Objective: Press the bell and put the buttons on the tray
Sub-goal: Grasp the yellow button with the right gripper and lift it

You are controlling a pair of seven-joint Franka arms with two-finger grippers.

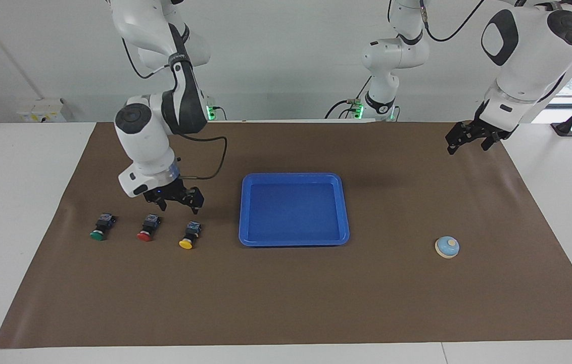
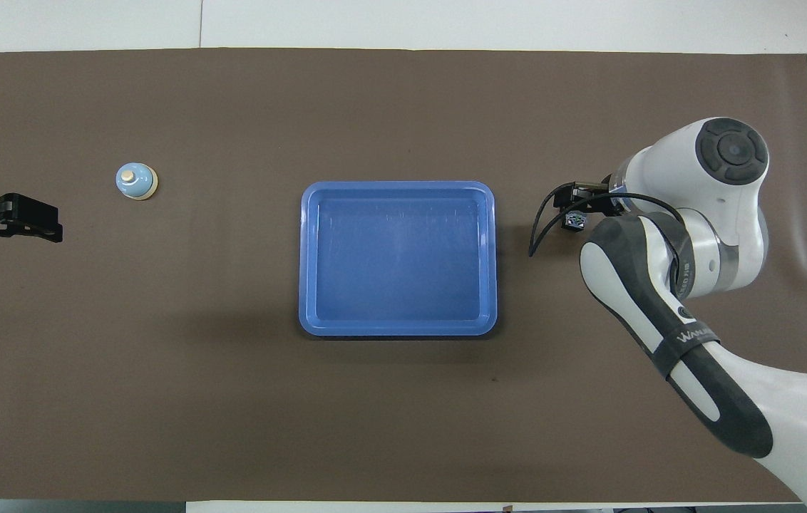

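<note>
Three buttons lie in a row on the brown mat toward the right arm's end: green (image 1: 97,228), red (image 1: 147,228) and yellow (image 1: 189,235). My right gripper (image 1: 180,204) hangs open just above the yellow one, not touching it. In the overhead view the right gripper (image 2: 576,201) covers the yellow button's cap, only that button's body (image 2: 574,222) shows, and the arm hides the other two. The blue tray (image 1: 293,176) (image 2: 398,187) lies bare at mid-mat. The bell (image 1: 447,247) (image 2: 136,182) stands toward the left arm's end. My left gripper (image 1: 467,142) (image 2: 33,217) waits open in the air, nearer the robots than the bell.
The brown mat (image 1: 286,298) covers most of the white table. The right arm's forearm (image 2: 660,313) and its black cable (image 2: 542,228) reach over the mat beside the tray.
</note>
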